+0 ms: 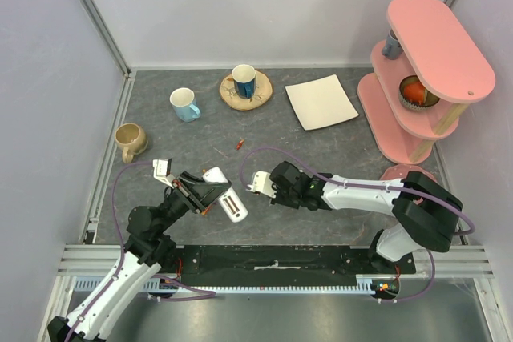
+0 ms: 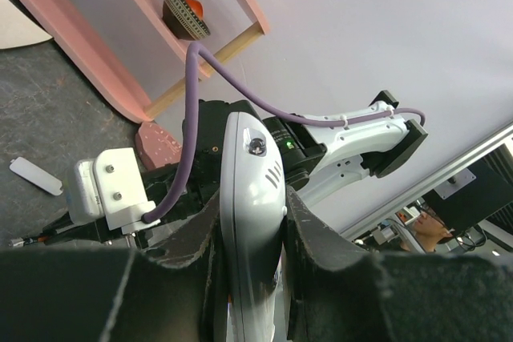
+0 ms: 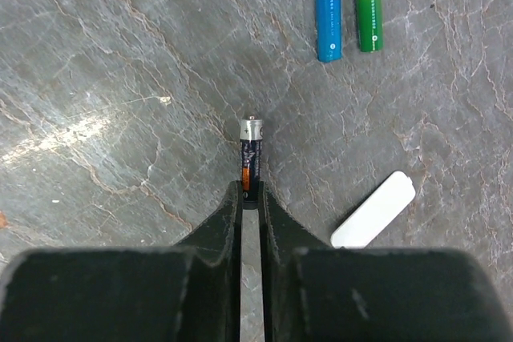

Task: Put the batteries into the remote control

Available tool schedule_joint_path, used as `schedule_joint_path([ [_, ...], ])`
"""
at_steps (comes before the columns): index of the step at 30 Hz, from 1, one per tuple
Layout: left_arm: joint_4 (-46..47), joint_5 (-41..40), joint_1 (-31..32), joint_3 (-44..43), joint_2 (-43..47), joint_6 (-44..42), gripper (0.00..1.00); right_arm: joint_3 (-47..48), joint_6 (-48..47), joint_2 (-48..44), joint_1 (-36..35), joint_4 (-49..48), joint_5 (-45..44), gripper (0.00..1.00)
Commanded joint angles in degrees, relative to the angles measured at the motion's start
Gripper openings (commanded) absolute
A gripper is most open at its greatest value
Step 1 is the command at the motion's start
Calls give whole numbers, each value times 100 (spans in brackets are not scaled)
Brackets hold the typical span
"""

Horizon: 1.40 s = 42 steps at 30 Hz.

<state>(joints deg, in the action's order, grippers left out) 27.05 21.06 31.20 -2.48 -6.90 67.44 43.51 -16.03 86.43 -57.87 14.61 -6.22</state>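
Observation:
My left gripper (image 1: 207, 196) is shut on the white remote control (image 1: 232, 204) and holds it above the table; in the left wrist view the remote (image 2: 250, 190) stands edge-on between the two fingers. My right gripper (image 3: 250, 190) is shut and empty at the end of a dark blue-purple battery (image 3: 250, 158) with an orange band, its silver tip pointing away over the table. A blue battery (image 3: 327, 10) and a green battery (image 3: 367, 2) lie side by side beyond it. A red-orange battery (image 1: 239, 145) lies on the table behind the grippers. My right gripper (image 1: 272, 186) is just right of the remote.
A small white battery cover (image 3: 373, 209) lies near my right gripper, also in the left wrist view (image 2: 36, 175). At the back stand a beige mug (image 1: 130, 140), a light-blue mug (image 1: 184, 104), a blue mug on a wooden coaster (image 1: 244, 82), a white square plate (image 1: 321, 102) and a pink shelf (image 1: 425, 78).

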Motion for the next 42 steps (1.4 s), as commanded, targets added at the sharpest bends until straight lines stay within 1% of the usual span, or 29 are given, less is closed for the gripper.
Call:
schedule_joint_path([
  [1,116,74,-35,863,66,50,2,44,74,84,56,-152,103,14],
  [5,116,91,-26,872,66,59,2,88,118,146,56,-90,16,23],
  [6,116,83,-35,863,57,59,2,97,153,154,56,-73,-19,29],
  [9,116,91,-35,872,30,50,2,97,188,155,56,-55,-125,36],
  [15,29,91,-35,872,48,59,2,263,442,-91,56,146,-353,41],
  [17,11,91,-35,863,48,59,2,325,609,-407,56,182,-371,43],
  [20,-24,83,-35,872,48,32,2,448,1066,-934,56,174,-634,45],
  [21,-24,83,-35,863,48,24,2,466,1398,-1057,47,156,-757,46],
  [22,-33,83,-35,863,39,6,2,483,1566,-1293,56,130,-1089,47],
  [24,-24,118,-35,881,30,-38,2,492,2128,-1497,56,60,-1555,48],
  [25,11,144,-26,881,13,-90,2,483,2783,-1681,65,51,-1845,49],
  [27,239,232,-35,960,-31,-108,2,422,3682,-1857,82,51,-2163,71],
  [28,335,267,-35,986,-49,-126,2,378,4278,-2006,91,16,-2138,80],
  [29,571,328,-35,1047,-127,-117,2,247,4327,-2060,109,-98,-1633,92],
  [30,669,363,-26,1074,-171,-100,2,203,4424,-2078,109,-290,-1463,97],
  [31,749,390,-26,1092,-224,-91,2,176,4581,-2087,118,-344,-1365,98],
  [32,784,425,-35,1074,-303,-91,2,80,4948,-2095,109,-423,-1347,98],
  [34,715,417,-35,1013,-365,-108,2,18,5363,-2069,109,-459,-1513,98],
  [35,671,390,-35,987,-391,-126,2,-35,5791,-2060,109,-450,-1575,94],
  [37,521,364,-35,882,-400,-187,2,-88,6302,-2052,83,-302,-1943,91],
  [38,451,320,-35,846,-400,-222,2,-88,6810,-2025,30,-75,-2119,88],
  [39,285,285,-35,802,-365,-266,2,-79,7076,-1947,-14,84,-2434,87],
  [41,179,215,-35,740,-330,-301,2,26,7376,-1780,-232,444,-2752,87],
  [42,65,206,-35,732,-278,-336,2,105,7604,-1535,-321,585,-3075,87],
])
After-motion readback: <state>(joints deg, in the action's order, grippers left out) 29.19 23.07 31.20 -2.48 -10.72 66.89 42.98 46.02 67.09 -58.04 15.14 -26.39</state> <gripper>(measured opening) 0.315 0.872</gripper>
